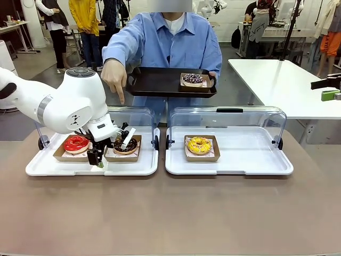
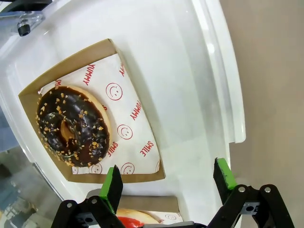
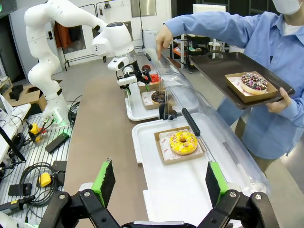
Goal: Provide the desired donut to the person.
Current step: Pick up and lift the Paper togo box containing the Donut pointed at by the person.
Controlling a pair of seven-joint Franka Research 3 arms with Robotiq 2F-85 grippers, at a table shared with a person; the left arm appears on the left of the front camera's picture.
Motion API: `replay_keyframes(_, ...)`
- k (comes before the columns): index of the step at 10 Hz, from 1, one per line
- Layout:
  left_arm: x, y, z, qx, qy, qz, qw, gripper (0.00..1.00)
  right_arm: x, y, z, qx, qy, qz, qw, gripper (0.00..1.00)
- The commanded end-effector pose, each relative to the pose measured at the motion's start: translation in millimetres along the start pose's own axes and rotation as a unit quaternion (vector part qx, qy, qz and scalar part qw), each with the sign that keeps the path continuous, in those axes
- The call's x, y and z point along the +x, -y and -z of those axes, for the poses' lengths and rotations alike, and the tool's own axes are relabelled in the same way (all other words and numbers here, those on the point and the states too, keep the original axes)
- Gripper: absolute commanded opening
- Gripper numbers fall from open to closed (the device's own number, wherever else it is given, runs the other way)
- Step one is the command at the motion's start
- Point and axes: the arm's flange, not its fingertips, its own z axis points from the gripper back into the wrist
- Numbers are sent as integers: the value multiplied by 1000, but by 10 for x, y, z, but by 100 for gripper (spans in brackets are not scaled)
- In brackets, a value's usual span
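Brown table [image 1: 170, 218] spans lower frame. Two things sit directly on it, side by side, near but apart: left white tray [image 1: 64, 170] centre-left, right white tray [image 1: 234, 170] centre-right.

A brown table [image 1: 170, 218] spans the foreground of a brightly lit workshop. Beyond it a white table [image 1: 277, 85] stands at right on a grey floor [image 1: 32, 66], a desk [image 1: 13, 25] sits far left, and cables [image 3: 26, 168] coil on slotted metal.
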Motion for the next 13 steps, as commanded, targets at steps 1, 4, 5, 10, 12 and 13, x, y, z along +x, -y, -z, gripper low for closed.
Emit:
replay_keyframes(1,28,-65,62,7,-11,-17,1000,100,-6,-8,9,-3,0,0,1000,100)
replay_keyframes(4,21,-153,41,1,-3,-32,999,100,-6,-8,9,-3,0,0,1000,100)
replay_keyframes(5,19,-166,47,1,-3,-34,999,100,-6,-8,9,-3,0,0,1000,100)
replay_keyframes(10,-12,-225,123,-42,9,-78,996,100,-6,-8,9,-3,0,0,1000,100)
replay_keyframes(12,-14,-226,131,-48,16,-89,995,100,-6,-8,9,-3,0,0,1000,100)
replay_keyframes(13,-31,-234,143,-50,19,-97,994,100,-6,-8,9,-3,0,0,1000,100)
